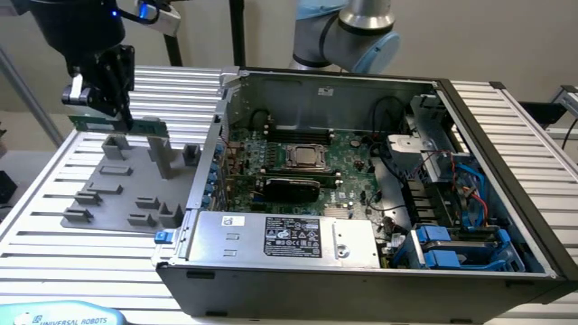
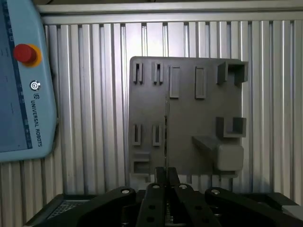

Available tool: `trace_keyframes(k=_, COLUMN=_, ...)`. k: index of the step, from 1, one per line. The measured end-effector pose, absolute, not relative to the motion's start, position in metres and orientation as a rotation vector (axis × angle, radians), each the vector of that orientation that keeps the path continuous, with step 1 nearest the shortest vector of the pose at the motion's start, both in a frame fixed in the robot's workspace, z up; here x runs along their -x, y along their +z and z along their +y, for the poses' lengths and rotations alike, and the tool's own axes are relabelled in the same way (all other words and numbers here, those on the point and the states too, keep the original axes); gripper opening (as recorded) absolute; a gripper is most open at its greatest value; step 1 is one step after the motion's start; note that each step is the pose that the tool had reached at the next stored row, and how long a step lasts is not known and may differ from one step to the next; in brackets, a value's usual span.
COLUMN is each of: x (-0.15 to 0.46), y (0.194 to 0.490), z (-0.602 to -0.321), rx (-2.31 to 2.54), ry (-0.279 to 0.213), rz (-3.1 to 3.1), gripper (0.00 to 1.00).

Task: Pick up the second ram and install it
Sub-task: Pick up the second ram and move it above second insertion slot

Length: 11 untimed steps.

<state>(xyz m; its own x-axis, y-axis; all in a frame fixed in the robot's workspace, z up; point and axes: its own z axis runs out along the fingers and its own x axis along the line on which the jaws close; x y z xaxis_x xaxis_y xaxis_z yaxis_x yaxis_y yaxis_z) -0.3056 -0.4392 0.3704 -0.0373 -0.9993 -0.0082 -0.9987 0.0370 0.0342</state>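
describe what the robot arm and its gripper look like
The arm is a silver-grey metal tube with rounded joints capped in pale blue. The gripper is black, with a blocky body, a small blue light near its top and a silver part on one side. Its two narrow black fingers sit on linkages dotted with round screw heads.
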Motion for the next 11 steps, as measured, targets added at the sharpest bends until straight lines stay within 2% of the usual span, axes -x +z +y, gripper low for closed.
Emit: trace_keyframes(k=11, x=0.256, y=0.399, z=-0.439, rx=-2.168, ry=-0.049, rz=-2.250, gripper=0.14)
